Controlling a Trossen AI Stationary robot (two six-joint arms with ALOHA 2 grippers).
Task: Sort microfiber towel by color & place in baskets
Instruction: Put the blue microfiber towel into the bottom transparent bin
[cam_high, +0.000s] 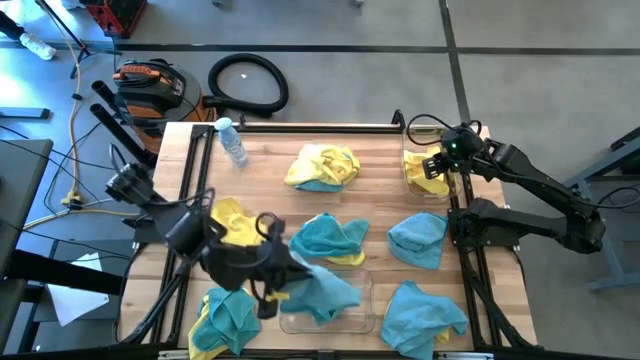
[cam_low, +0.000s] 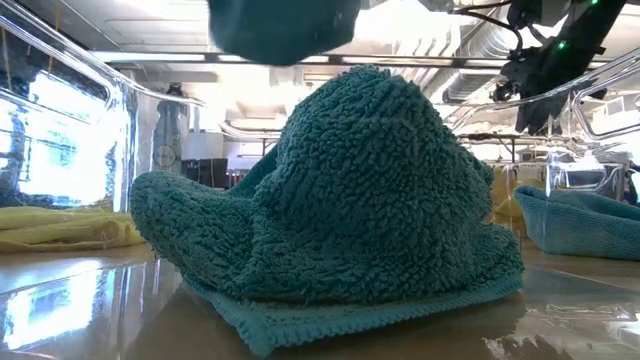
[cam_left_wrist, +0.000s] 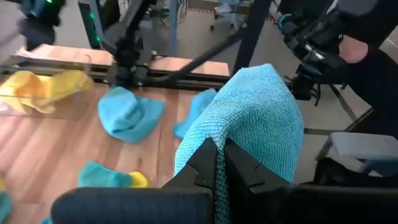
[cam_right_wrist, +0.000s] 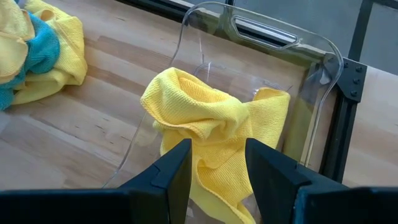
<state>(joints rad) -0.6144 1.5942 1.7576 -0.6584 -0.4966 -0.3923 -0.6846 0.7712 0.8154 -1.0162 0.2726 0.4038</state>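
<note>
Your left gripper (cam_left_wrist: 219, 163) is clamped on a teal towel (cam_left_wrist: 249, 118), hanging over the near bin (cam_high: 340, 318); next you need to release it there. Your right gripper (cam_right_wrist: 216, 163) stands open and empty above the yellow towel (cam_right_wrist: 211, 130) in the far bin (cam_right_wrist: 314, 56). Only the low view shows a teal towel (cam_low: 340, 200) already binned.

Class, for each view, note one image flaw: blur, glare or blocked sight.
High view: the left arm is motion-smeared. Low view: a teal towel fills the frame, with glare on the clear basket wall. Left wrist view: the background is soft.
</note>
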